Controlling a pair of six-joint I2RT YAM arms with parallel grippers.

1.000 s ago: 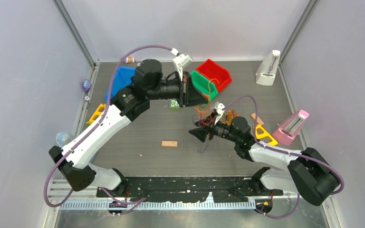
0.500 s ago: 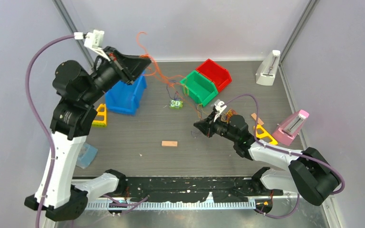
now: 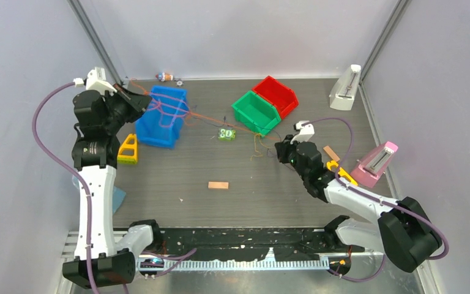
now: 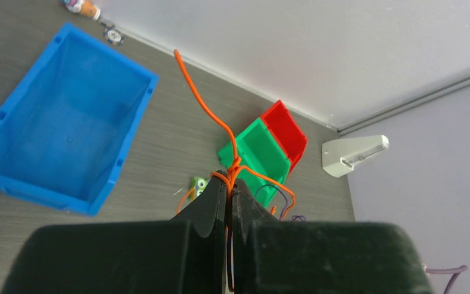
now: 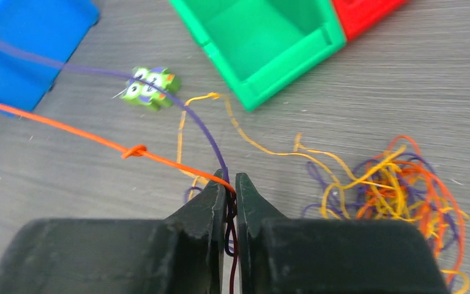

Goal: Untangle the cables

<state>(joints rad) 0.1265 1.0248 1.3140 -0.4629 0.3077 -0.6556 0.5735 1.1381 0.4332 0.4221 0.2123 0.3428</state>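
The cables are thin orange, purple and yellow strands. In the top view an orange strand [image 3: 203,117] runs taut from my left gripper [image 3: 145,99], across the blue bin [image 3: 162,128], to my right gripper [image 3: 279,149]. The left wrist view shows my left gripper [image 4: 229,184] shut on knotted orange cable [image 4: 203,105]. In the right wrist view my right gripper [image 5: 229,184] is shut on an orange strand [image 5: 134,150] and a purple strand [image 5: 203,130]. A loose tangle [image 5: 398,190] lies on the table to its right.
A green bin [image 3: 254,111] and a red bin [image 3: 276,95] stand at the back centre, with a small green toy [image 3: 225,134] in front. A wooden block [image 3: 218,185], yellow wedges [image 3: 127,150], a white stand [image 3: 346,89] and a pink stand [image 3: 376,162] are around.
My left gripper moved from the centre of the table out to the back left, beside the blue bin, keeping the orange cable. My right gripper shut on strands and drew back to the right.
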